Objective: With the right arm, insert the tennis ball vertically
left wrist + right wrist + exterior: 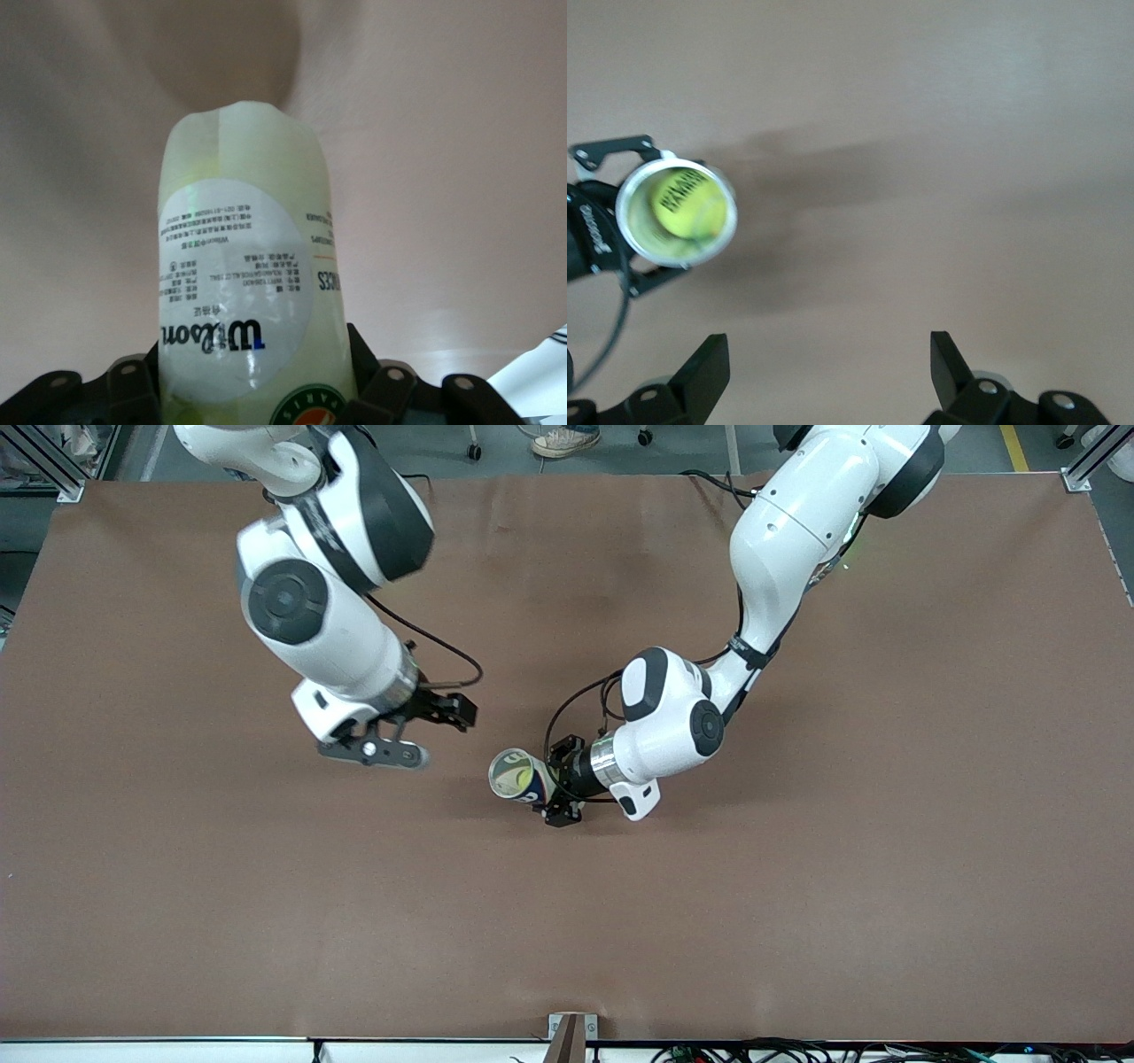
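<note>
A clear Wilson tennis ball can (518,773) is held tilted above the middle of the table, its open mouth turned toward the right arm's end. My left gripper (551,782) is shut on the can's body, which fills the left wrist view (248,266). In the right wrist view a yellow tennis ball (682,205) sits inside the can (629,232), seen through its silver rim. My right gripper (416,731) is open and empty above the table, beside the can's mouth and apart from it. Its jaws (828,354) stand wide with only bare table between them.
The brown table (797,912) spreads wide on every side of the arms. A small metal bracket (567,1035) stands at the table's edge nearest the front camera. A person's shoe (564,438) shows on the floor past the robots' bases.
</note>
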Action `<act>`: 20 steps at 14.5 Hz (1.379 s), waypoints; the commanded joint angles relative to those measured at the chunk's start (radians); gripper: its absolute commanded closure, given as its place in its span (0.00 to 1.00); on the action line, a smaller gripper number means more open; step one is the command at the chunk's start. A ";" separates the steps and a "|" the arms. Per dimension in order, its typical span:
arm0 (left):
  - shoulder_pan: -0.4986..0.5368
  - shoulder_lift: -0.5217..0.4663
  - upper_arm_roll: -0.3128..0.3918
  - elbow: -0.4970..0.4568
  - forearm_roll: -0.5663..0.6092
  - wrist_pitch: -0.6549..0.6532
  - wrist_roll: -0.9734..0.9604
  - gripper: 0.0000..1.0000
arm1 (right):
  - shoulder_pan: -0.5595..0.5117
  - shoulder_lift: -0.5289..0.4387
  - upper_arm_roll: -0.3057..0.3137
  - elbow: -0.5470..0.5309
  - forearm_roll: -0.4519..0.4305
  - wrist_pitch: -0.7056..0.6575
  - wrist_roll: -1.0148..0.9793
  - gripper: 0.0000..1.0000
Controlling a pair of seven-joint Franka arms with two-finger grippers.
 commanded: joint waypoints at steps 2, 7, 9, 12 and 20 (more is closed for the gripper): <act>0.062 0.005 -0.030 0.004 -0.241 0.004 0.235 0.27 | -0.052 -0.177 0.012 -0.133 -0.048 -0.053 -0.032 0.00; 0.053 0.013 -0.028 -0.002 -0.521 0.002 0.496 0.27 | -0.174 -0.311 0.013 -0.221 -0.104 -0.119 -0.209 0.00; 0.024 0.037 -0.031 -0.001 -0.603 0.002 0.555 0.27 | -0.258 -0.339 0.013 -0.222 -0.104 -0.160 -0.326 0.00; -0.014 0.037 -0.030 -0.001 -0.760 0.006 0.682 0.27 | -0.392 -0.365 0.012 -0.221 -0.105 -0.182 -0.469 0.00; -0.033 0.043 -0.021 -0.004 -0.783 0.021 0.698 0.27 | -0.524 -0.363 0.013 -0.179 -0.130 -0.168 -0.583 0.00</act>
